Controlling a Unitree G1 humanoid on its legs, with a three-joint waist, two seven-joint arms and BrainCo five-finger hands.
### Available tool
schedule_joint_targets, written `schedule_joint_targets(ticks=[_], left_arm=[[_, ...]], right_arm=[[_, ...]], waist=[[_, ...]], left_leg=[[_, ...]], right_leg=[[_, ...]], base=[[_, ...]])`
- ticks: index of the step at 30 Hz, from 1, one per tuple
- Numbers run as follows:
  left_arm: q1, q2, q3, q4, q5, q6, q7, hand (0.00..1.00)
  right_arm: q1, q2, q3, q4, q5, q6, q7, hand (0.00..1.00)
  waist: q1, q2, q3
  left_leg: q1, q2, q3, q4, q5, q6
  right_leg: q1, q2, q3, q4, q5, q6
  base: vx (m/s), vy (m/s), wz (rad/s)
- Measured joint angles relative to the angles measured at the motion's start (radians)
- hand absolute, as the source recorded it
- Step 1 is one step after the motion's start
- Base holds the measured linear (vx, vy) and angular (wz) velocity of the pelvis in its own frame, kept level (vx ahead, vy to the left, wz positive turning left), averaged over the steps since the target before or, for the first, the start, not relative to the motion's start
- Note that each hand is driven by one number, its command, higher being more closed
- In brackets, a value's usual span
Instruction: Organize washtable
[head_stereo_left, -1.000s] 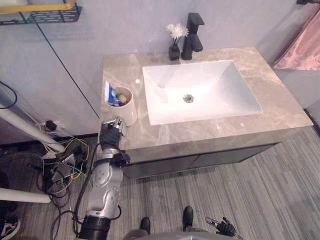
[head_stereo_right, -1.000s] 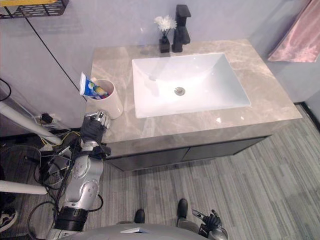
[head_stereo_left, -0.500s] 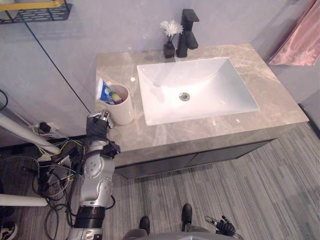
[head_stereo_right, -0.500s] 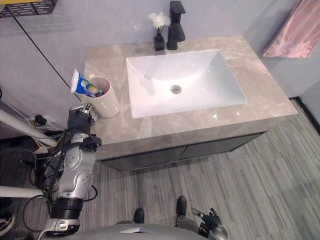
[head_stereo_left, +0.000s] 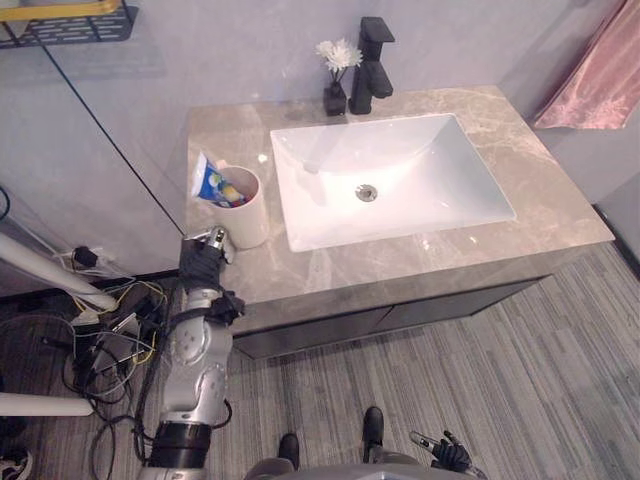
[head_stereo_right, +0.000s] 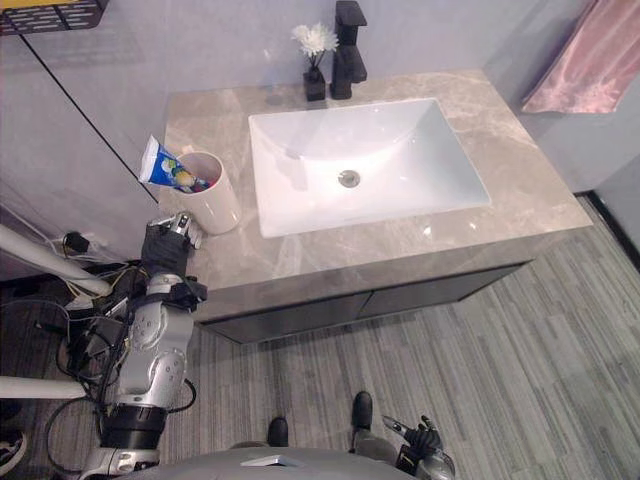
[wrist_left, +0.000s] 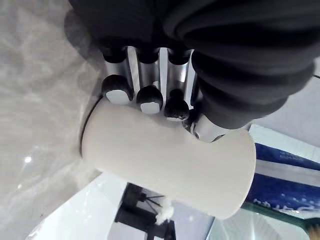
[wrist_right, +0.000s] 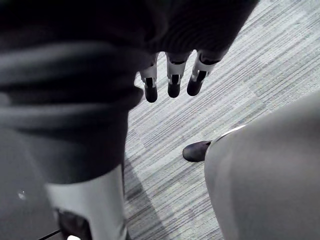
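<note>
A cream cup (head_stereo_left: 245, 208) stands on the marble surface (head_stereo_left: 350, 265), at its left side just beside the white sink (head_stereo_left: 440, 170). A blue and white toothpaste tube (head_stereo_left: 207, 182) sticks out of it, leaning left, along with small coloured things too small to make out. The left hand (head_stereo_left: 203, 265) is at the front of the cup, its fingers (wrist_left: 145, 97) bent, tips at the cup's wall. A black faucet (head_stereo_left: 372, 62) and a small flower vase (head_stereo_left: 334, 97) stand behind the sink. The right hand (wrist_right: 173, 80) hangs over the floor (wrist_right: 260, 65), fingers relaxed and holding nothing.
</note>
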Motion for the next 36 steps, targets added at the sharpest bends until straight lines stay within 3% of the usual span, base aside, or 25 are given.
schedule_joint_targets(ticks=[9, 15, 27, 36], left_arm=[[0.108, -0.064, -0.022, -0.127, -0.004, 0.001, -0.025, 1.00], [0.133, -0.072, -0.097, -0.177, -0.028, 0.001, -0.046, 1.00], [0.101, -0.043, -0.210, -0.088, -0.033, 0.005, -0.063, 1.00], [0.037, -0.033, -0.213, -0.033, -0.030, 0.005, -0.044, 1.00]], right_arm=[[0.004, -0.001, 0.000, 0.010, 0.001, -0.001, -0.001, 0.00], [0.004, -0.001, 0.004, 0.017, 0.001, -0.003, -0.002, 0.00], [0.004, -0.006, 0.024, 0.009, 0.002, -0.002, -0.006, 0.00], [0.004, -0.007, 0.028, 0.007, 0.002, -0.002, -0.012, 0.00]], waist=[[0.020, -0.001, -0.001], [0.024, -0.002, -0.001], [0.020, 0.004, -0.006], [0.017, 0.007, -0.007]], left_leg=[[-0.043, 0.000, -0.032, 0.056, -0.016, -0.001], [-0.053, -0.001, -0.039, 0.073, -0.017, -0.003], [-0.034, -0.001, -0.028, 0.061, -0.017, -0.003], [-0.014, -0.001, -0.011, 0.047, -0.017, -0.003]], right_leg=[[0.001, -0.005, -0.027, 0.007, 0.000, 0.000], [0.003, -0.008, -0.031, 0.007, 0.000, 0.000], [0.008, -0.003, -0.024, 0.000, 0.002, -0.001], [0.013, -0.003, -0.012, 0.000, 0.002, 0.000]], base=[[-0.01, -0.002, 0.11], [-0.01, -0.001, 0.04], [0.00, 0.000, -0.03], [0.01, 0.003, -0.06]])
